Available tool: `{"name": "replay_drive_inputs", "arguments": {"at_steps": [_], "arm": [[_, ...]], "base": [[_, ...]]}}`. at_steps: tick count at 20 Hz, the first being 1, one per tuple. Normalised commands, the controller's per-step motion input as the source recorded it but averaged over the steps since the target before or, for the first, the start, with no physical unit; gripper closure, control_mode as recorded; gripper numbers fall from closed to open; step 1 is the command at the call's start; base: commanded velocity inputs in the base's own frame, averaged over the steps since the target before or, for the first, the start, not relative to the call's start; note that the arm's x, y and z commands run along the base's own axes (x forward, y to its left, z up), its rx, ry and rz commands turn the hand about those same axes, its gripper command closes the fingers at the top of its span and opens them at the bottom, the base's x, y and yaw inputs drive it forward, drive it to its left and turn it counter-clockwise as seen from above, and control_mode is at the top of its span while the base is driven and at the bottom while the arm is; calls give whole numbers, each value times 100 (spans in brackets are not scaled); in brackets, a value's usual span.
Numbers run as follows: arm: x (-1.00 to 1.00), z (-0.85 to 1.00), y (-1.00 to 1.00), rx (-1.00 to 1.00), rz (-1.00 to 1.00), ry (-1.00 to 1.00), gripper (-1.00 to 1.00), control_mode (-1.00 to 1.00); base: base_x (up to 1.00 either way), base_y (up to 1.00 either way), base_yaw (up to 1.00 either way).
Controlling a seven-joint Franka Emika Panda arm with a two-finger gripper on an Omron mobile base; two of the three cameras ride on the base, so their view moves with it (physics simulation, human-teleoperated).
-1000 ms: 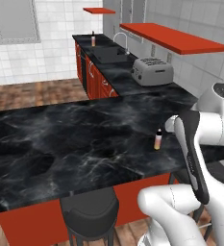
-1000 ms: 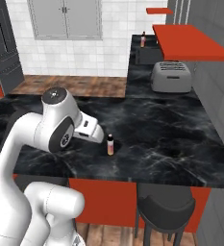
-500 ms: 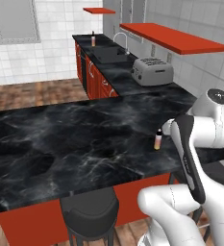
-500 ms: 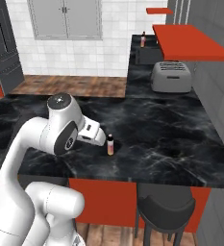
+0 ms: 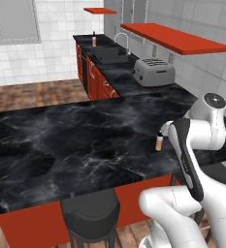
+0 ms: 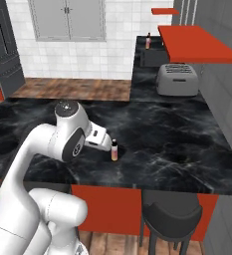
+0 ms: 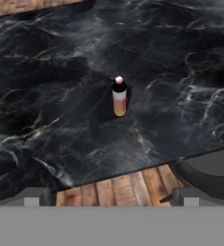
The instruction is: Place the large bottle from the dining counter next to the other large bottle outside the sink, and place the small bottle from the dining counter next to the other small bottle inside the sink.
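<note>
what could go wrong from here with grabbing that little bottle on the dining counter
1. The small bottle stands upright, slim and alone on the dining counter; a finger brushing it on approach may topple it.
2. It stands near the counter's front edge, to one side of the stool, so a knocked bottle might roll off.
3. The open pincer sits off the counter edge, short of the bottle; closing too early would likely miss.

The dark counter [image 5: 61, 140] is viewed from behind the arm by both base cameras — left and right; a small bottle [image 7: 119, 97] is looked down on by the hand camera.
</note>
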Motion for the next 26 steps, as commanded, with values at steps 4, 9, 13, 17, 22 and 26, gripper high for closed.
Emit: {"name": "replay_drive_inputs", "arguments": {"at_steps": [4, 9, 13, 17, 22, 26], "arm": [[21, -8, -7, 0, 0, -2, -100, -100], [23, -13, -10, 0, 0, 0, -100, -100], [28, -6, -2, 0, 0, 0, -100, -100], [27, -5, 0, 0, 0, -2, -100, -100], [24, -12, -3, 0, 0, -2, -100, -100], [22, -18, -5, 0, 0, 0, -100, -100]], "base": [[0, 0, 0], [0, 0, 0], [0, 0, 0], [0, 0, 0], [0, 0, 0], [0, 0, 0]]}}
